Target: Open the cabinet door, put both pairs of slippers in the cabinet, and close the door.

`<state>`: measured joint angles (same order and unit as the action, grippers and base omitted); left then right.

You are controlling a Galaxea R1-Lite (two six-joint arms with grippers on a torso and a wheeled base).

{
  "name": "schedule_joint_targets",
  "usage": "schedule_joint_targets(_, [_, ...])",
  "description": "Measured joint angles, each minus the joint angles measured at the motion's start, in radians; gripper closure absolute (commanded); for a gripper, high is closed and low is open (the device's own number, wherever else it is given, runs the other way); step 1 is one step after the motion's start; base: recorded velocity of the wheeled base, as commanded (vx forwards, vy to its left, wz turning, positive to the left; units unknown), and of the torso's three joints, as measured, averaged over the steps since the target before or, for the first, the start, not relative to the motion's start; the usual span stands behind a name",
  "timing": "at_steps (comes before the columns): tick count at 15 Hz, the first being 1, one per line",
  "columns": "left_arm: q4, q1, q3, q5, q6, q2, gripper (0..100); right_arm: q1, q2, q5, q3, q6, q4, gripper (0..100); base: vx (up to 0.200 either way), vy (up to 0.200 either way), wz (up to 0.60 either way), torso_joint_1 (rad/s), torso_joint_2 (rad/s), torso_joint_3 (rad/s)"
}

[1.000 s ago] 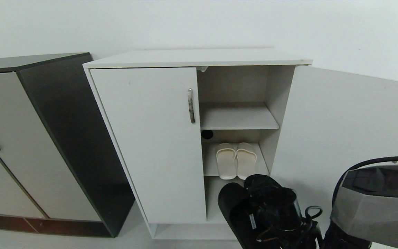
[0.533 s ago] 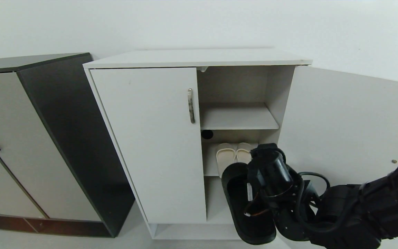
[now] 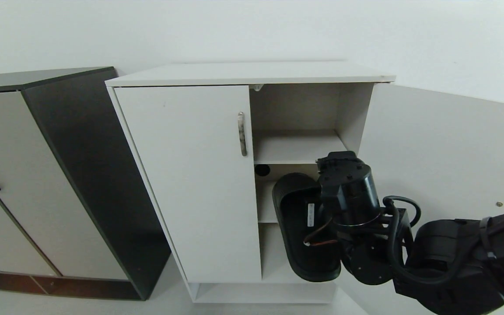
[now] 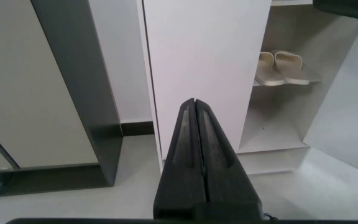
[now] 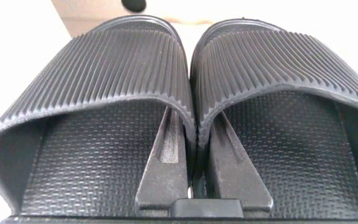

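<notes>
A dark cabinet [image 3: 90, 175] stands on the floor at the left, just beside the white cabinet [image 3: 243, 72], with both backs to the wall. The white cabinet's left door [image 3: 186, 183] is closed, and a metal handle [image 3: 242, 134] sits upright near its inner edge. The left end effector [image 4: 195, 104] faces this closed door, with its two fingers pressed together and nothing between them.

The right door [image 3: 435, 148] is swung wide open, so the right half of the cabinet shows. The upper shelf [image 3: 300, 151] is bare. In the left wrist view, a pair of beige slippers [image 4: 288, 67] lies side by side on the middle shelf [image 4: 291, 82], toes toward the back.

The right arm reaches in from the right. The right end effector [image 5: 194, 121] holds the pair of black slippers [image 3: 300, 227] side by side. One finger goes into each slipper, and the two clamp the slippers' adjoining inner walls together. The pair hangs in the air in front of the open right half, toes toward the cabinet. In the head view it covers the front edge of the middle shelf. Whether it touches that shelf cannot be told.
</notes>
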<state>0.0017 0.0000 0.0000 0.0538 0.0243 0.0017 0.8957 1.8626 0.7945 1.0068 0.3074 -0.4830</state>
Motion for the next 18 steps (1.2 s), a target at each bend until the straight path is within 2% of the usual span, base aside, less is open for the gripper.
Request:
schedule_joint_targets(8, [0.000, 0.000, 0.000, 0.000, 0.000, 0.000, 100, 0.029, -0.042, 0.001, -0.023, -0.014, -0.003, 100, 0.000, 0.000, 0.00, 0.000, 0.00, 0.000])
schedule_joint_targets(18, [0.001, 0.000, 0.000, 0.000, 0.000, 0.000, 100, 0.039, -0.056, 0.002, -0.023, -0.019, -0.001, 100, 0.200, 0.000, 0.00, 0.002, 0.00, 0.006])
